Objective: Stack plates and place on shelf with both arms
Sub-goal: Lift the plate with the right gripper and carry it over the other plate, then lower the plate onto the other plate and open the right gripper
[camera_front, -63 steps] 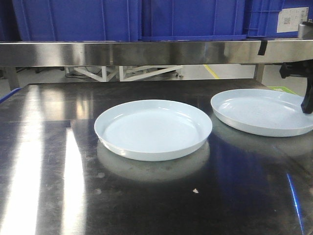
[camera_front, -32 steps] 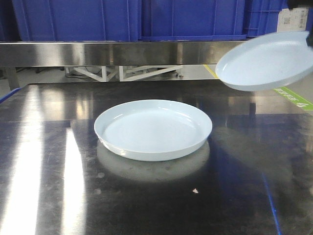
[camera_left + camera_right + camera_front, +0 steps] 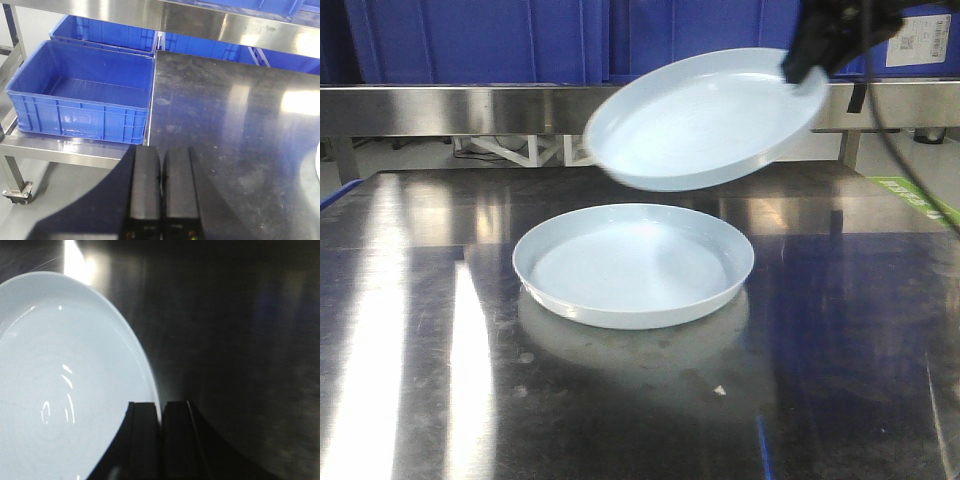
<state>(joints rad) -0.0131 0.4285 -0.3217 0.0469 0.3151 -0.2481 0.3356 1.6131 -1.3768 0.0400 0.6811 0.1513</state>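
Observation:
One pale bluish-white plate (image 3: 634, 262) lies flat on the dark steel tabletop (image 3: 420, 330). A second plate (image 3: 705, 118) (image 3: 65, 385) hangs tilted in the air above and slightly right of it, its right rim pinched by my right gripper (image 3: 807, 62) (image 3: 161, 406), which is shut on that rim. My left gripper (image 3: 161, 151) is shut with nothing between its fingers, hovering over the table's left edge, away from both plates. The shelf's steel front rail (image 3: 470, 108) runs across the back, with blue crates (image 3: 480, 40) on it.
A large empty blue crate (image 3: 85, 92) sits on a lower steel tier left of the tabletop, with another crate (image 3: 102, 32) behind it. A sliver of white plate rim (image 3: 318, 172) shows at the right edge of the left wrist view.
The right gripper lifted the right-hand plate off the table and carried it up and leftward; it now hangs tilted over the plate that stayed in the middle.

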